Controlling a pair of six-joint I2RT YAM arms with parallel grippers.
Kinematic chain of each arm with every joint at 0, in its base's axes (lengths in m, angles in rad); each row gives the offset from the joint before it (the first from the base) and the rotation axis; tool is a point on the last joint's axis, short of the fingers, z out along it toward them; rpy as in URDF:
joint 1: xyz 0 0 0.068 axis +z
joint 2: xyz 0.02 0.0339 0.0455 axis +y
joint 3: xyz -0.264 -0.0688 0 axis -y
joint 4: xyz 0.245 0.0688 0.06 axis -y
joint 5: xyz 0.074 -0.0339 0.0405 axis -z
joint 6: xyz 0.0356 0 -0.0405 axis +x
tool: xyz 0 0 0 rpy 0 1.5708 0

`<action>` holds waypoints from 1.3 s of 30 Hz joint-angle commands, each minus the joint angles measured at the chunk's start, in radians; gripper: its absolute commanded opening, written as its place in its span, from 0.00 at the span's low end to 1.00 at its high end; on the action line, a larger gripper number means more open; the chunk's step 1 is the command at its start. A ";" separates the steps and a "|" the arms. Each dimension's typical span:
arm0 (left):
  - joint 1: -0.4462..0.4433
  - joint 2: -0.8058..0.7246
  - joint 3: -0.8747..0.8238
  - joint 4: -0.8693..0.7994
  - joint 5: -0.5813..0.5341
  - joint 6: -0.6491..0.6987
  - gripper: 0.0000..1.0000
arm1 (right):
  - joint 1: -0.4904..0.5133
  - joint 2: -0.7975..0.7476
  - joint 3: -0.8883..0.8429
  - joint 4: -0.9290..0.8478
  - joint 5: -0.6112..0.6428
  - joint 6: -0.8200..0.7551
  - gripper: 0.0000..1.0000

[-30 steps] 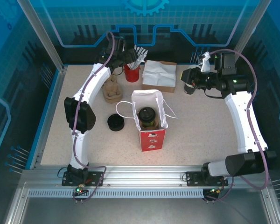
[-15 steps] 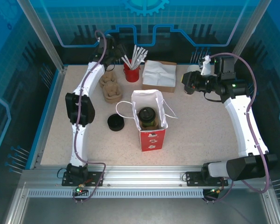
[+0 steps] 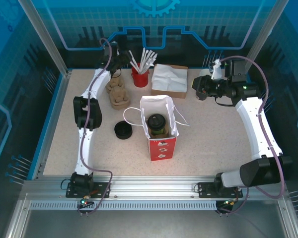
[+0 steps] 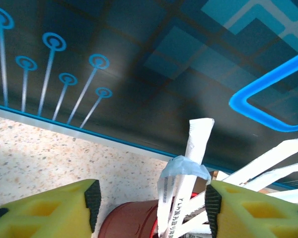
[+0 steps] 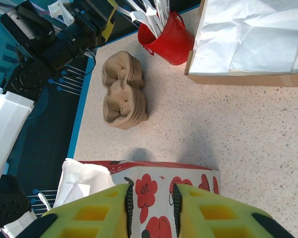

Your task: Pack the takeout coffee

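From above, the coffee (image 3: 157,124) stands inside the bag (image 3: 161,146) mid-table, so it looks packed; your left gripper (image 3: 123,61) has shifted left beside the far red pot (image 3: 140,79). Its wrist view shows half-open jaws narrowing either side of wrapped straws (image 4: 191,163), gripping nothing. In its own view, your right gripper (image 5: 150,203) is slightly parted and empty.

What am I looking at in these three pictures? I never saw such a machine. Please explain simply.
Two robot arms stand at a table's near edge. One picture looks down from above; the others come from a camera on each wrist, showing yellow fingers. On the table: a red bag with the lidded coffee cup inside, black lids, cardboard trays, a napkin box, a red cup of wrapped sticks. The left gripper stands open near the sticks; the right gripper holds nothing.
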 commanded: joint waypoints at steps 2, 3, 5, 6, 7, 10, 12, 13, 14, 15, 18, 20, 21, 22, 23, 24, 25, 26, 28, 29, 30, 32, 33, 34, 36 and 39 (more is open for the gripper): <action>0.019 0.044 0.051 0.078 0.055 -0.024 0.54 | -0.014 0.008 -0.008 0.023 -0.012 -0.025 0.31; 0.020 0.052 0.060 0.081 0.059 -0.022 0.52 | -0.013 0.008 -0.010 0.024 -0.013 -0.027 0.31; 0.021 0.064 0.072 0.090 0.066 -0.023 0.45 | -0.013 0.008 -0.011 0.021 -0.013 -0.030 0.31; 0.023 0.069 0.076 0.096 0.070 -0.022 0.41 | -0.014 0.008 -0.012 0.021 -0.013 -0.032 0.31; 0.023 0.070 0.078 0.097 0.075 -0.022 0.37 | -0.014 0.007 -0.014 0.018 -0.011 -0.035 0.31; 0.023 0.071 0.078 0.099 0.078 -0.021 0.34 | -0.018 0.006 -0.020 0.015 -0.009 -0.039 0.31; 0.023 0.069 0.078 0.099 0.085 -0.021 0.28 | -0.020 0.006 -0.027 0.020 -0.011 -0.040 0.31; 0.023 0.068 0.077 0.101 0.090 -0.020 0.26 | -0.021 0.006 -0.027 0.021 -0.010 -0.039 0.31; 0.023 0.066 0.078 0.103 0.095 -0.017 0.24 | -0.019 0.006 -0.029 0.021 -0.011 -0.039 0.31; 0.023 0.062 0.077 0.102 0.098 -0.012 0.22 | -0.020 0.006 -0.029 0.021 -0.011 -0.039 0.31; 0.023 0.046 0.071 0.096 0.097 -0.005 0.20 | -0.022 0.006 -0.027 0.019 -0.013 -0.040 0.31; 0.023 0.026 0.058 0.101 0.107 -0.004 0.16 | -0.024 0.004 -0.028 0.021 -0.011 -0.039 0.31; 0.023 0.015 0.048 0.107 0.111 -0.004 0.15 | -0.023 0.003 -0.028 0.021 -0.011 -0.040 0.31; 0.023 0.004 0.043 0.109 0.113 -0.002 0.14 | -0.023 0.003 -0.030 0.021 -0.012 -0.040 0.31; 0.022 -0.010 0.036 0.109 0.115 -0.001 0.13 | -0.023 0.001 -0.028 0.020 -0.013 -0.042 0.31; 0.022 -0.024 0.028 0.109 0.118 0.002 0.12 | -0.025 0.001 -0.028 0.019 -0.014 -0.041 0.31; 0.022 -0.039 0.018 0.111 0.121 0.005 0.11 | -0.025 0.002 -0.026 0.018 -0.013 -0.044 0.31; 0.020 -0.058 0.007 0.111 0.121 0.013 0.10 | -0.025 0.000 -0.025 0.016 -0.014 -0.044 0.31; 0.014 -0.096 -0.015 0.108 0.118 0.029 0.10 | -0.026 -0.005 -0.025 0.015 -0.013 -0.040 0.31; 0.014 -0.117 -0.023 0.099 0.117 0.038 0.10 | -0.028 -0.008 -0.024 0.015 -0.013 -0.038 0.31; 0.009 -0.136 -0.026 0.081 0.110 0.048 0.10 | -0.029 -0.010 -0.023 0.017 -0.014 -0.036 0.31; 0.000 -0.172 -0.030 0.044 0.091 0.081 0.10 | -0.031 -0.014 -0.022 0.016 -0.016 -0.036 0.31; -0.006 -0.191 -0.034 0.026 0.077 0.103 0.10 | -0.032 -0.015 -0.023 0.016 -0.019 -0.038 0.31; -0.014 -0.207 -0.034 0.006 0.059 0.120 0.11 | -0.033 -0.017 -0.023 0.015 -0.019 -0.039 0.31; -0.027 -0.240 -0.036 -0.033 0.028 0.161 0.11 | -0.037 -0.020 -0.023 0.013 -0.023 -0.039 0.31; -0.041 -0.281 -0.035 -0.074 -0.004 0.199 0.11 | -0.042 -0.025 -0.022 0.011 -0.028 -0.040 0.31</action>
